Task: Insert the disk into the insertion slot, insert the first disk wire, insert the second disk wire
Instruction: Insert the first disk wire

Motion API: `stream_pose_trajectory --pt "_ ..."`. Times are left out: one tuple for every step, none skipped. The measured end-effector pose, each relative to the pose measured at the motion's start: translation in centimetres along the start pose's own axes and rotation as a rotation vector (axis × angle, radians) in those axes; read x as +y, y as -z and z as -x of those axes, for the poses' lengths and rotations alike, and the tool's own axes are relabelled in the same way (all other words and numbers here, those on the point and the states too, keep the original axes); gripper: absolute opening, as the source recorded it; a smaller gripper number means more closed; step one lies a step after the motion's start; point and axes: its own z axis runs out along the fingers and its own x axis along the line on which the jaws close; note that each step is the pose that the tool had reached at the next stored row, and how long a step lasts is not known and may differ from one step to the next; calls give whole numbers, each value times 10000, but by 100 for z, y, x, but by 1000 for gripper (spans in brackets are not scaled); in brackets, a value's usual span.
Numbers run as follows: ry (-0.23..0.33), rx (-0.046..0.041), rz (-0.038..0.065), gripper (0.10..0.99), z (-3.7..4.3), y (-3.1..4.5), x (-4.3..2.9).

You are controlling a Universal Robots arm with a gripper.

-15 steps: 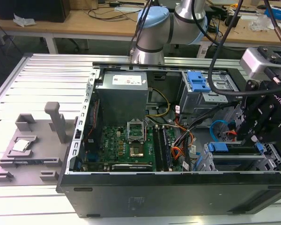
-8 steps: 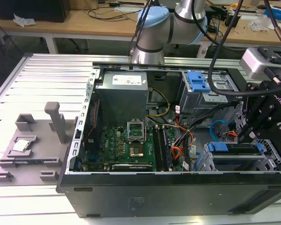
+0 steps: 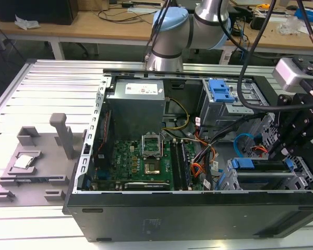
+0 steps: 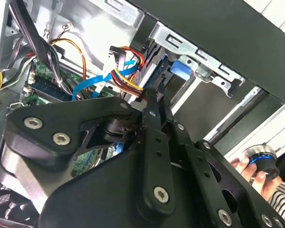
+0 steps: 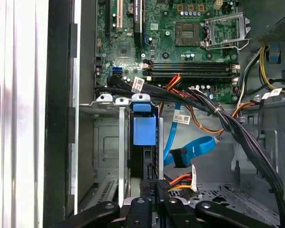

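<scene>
One disk [image 5: 144, 129] sits seated in the insertion slot [image 5: 119, 142], at the near end of the case [image 3: 198, 219] on the exterior view's right. The pincer [image 4: 154, 95] is closed narrowly on the black plug of the first disk wire [image 5: 180, 179]. The second disk wire [image 5: 197, 146] loops just beside, its plug hanging free.

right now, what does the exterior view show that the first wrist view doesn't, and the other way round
Exterior view adds: the arm, the power supply, the blue-latched drive box and a grey fixture beside the case.

First wrist view adds: the black plug ending the blue cable, and the perforated cage floor.

Both share: the motherboard, that blue cable, the orange-red wires and the disk sitting in its bay.
</scene>
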Motion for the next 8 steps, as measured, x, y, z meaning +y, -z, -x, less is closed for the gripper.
stream_pose_trajectory --pt "0 -3 0 165 0 -9 -2" --pt "0 -7 1 165 0 -18 -3" --pt "1 -13 2 165 1 -25 -4" --pt "3 -19 1 165 1 -30 -5" --pt "3 -24 1 165 1 -35 -6" --pt "3 -27 1 165 1 -41 -6" --pt "3 -31 0 165 1 -46 -6" --pt "3 -36 1 165 1 -58 -8"
